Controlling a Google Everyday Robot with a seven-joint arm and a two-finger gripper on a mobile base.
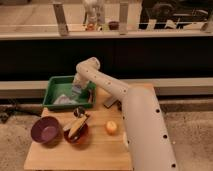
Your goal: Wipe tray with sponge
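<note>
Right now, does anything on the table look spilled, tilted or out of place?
Nothing stands out. The gripper is down inside the green tray, and the purple bowl sits upright on the table nearby.

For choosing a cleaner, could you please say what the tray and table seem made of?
The tray is likely plastic: uniform green, smooth flared walls. The table is apparently wood: pale tan, matt. The end effector is down inside the tray.

The tray (59, 86) is seen as smooth green plastic, the table (100, 150) as pale matt wood, and the arm (142, 125) as smooth white casing. The gripper (78, 92) is held inside the tray's right side.
</note>
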